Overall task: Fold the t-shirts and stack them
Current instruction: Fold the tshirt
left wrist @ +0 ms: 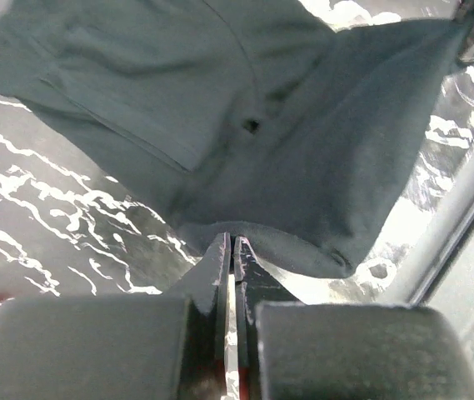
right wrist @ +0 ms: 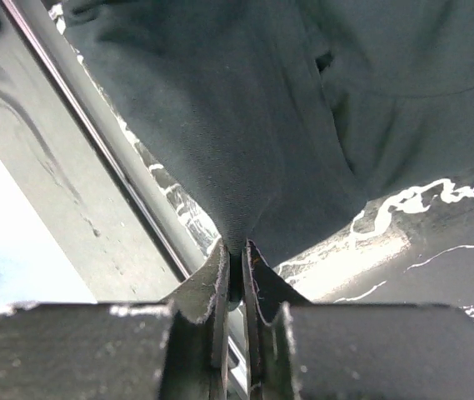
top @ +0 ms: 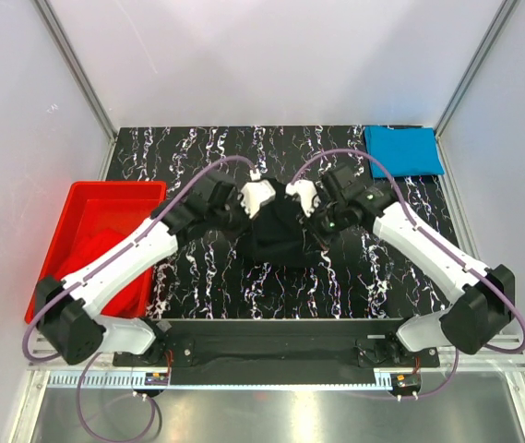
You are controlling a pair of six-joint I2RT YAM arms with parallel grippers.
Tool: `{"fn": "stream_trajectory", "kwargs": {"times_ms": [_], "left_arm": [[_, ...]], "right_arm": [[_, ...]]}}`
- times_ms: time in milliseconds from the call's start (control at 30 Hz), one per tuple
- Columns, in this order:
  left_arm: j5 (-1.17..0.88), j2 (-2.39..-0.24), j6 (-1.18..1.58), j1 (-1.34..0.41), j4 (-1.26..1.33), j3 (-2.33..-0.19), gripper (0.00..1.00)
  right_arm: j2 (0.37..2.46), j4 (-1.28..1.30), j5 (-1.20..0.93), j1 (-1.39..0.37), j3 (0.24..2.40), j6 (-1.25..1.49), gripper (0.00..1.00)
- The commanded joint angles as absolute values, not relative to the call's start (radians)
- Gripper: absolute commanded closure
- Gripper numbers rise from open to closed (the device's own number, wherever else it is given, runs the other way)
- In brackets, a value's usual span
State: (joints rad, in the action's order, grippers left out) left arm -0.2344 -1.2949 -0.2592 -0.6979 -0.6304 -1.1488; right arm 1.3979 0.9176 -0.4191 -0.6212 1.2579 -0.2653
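The black t-shirt (top: 279, 235) hangs between my two grippers above the middle of the table, its lower part bunched on the surface. My left gripper (top: 260, 196) is shut on one edge of it, seen up close in the left wrist view (left wrist: 233, 240). My right gripper (top: 299, 197) is shut on the other edge, seen in the right wrist view (right wrist: 237, 250). The shirt fills part of both wrist views (left wrist: 303, 150) (right wrist: 245, 108). The bright blue t-shirt (top: 402, 150) lies folded at the far right corner. Red fabric (top: 105, 242) lies inside the tub on the left.
A rigid red plastic tub (top: 70, 208) stands at the table's left edge, partly under my left arm. White walls and metal frame posts enclose the black marbled table (top: 197, 157). A black rail runs along the near edge.
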Motion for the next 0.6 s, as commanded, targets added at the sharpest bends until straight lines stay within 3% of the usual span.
{"fn": "stream_trajectory", "kwargs": {"times_ms": [0,567], "left_arm": [[-0.261,-1.337,-0.221,-0.657,-0.526,-1.213,1.0],[-0.221,-1.578,-0.241,-0.554,-0.408,-1.454,1.0]], "right_arm": [[1.416,0.9,-0.521,-0.577,1.33,-0.244,1.0],[1.557,0.805,-0.705,-0.362,1.443,-0.115,1.0]]}}
